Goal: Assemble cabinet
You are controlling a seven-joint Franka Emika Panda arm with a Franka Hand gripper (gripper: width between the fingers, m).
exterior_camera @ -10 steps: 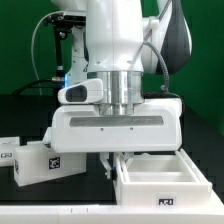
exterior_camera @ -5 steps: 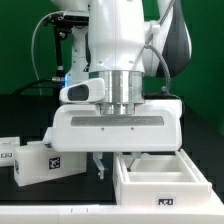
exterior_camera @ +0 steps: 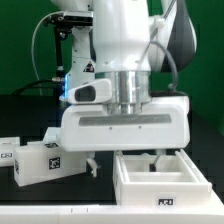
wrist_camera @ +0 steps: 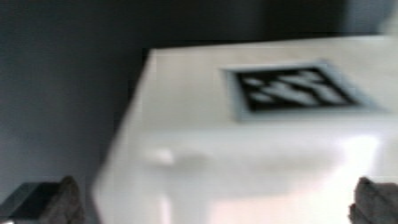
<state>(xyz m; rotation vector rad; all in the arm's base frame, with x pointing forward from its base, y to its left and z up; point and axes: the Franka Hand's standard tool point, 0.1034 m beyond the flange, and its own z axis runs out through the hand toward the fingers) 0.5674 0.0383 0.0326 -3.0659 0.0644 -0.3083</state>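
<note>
While our gripper (exterior_camera: 124,166) hangs wide open with nothing in it, just above the cabinet (exterior_camera: 165,186) sitting on the table (exterior_camera: 60,206) on the exterior view's right, we could bump the cabinet crooked if a finger catches its wall.

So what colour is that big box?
The cabinet is white; clearest in the exterior view.
</note>
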